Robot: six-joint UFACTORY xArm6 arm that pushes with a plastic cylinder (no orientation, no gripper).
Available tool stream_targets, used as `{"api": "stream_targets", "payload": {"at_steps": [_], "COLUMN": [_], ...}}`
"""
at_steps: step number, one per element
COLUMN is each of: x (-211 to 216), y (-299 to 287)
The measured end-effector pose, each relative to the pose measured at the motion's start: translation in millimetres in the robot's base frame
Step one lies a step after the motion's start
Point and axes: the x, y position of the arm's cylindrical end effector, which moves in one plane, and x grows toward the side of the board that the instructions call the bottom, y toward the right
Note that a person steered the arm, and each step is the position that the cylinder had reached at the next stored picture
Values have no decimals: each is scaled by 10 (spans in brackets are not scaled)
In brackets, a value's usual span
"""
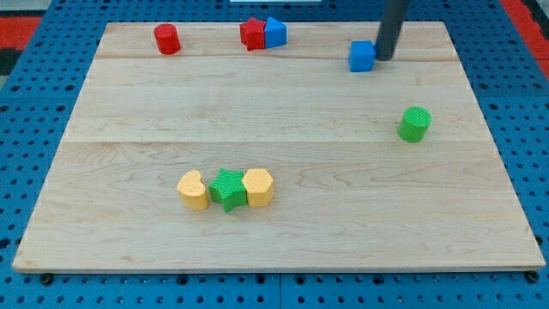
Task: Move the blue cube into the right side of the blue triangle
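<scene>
The blue cube (362, 56) sits near the view's top, right of centre. My tip (385, 57) stands right against the cube's right side, touching or nearly touching it. The blue triangle (275, 32) lies farther left along the top edge, with its left side against a red star-like block (252, 34). A gap of bare board separates the cube from the triangle's right side.
A red cylinder (166, 39) stands at the top left. A green cylinder (414, 124) stands at the right. A yellow heart (194, 190), a green star (228, 189) and a yellow hexagon (258, 186) form a row at the lower middle. The wooden board (274, 240) lies on a blue pegboard.
</scene>
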Motion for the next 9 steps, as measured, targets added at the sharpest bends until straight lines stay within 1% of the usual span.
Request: {"api": "stream_targets", "payload": {"at_steps": [1,2,3,4,6,7,8,9], "x": [384,429,184,30,-262,-385,-418,-647], "y": [-38,-309,-445,-273,-153,33,298,328]}}
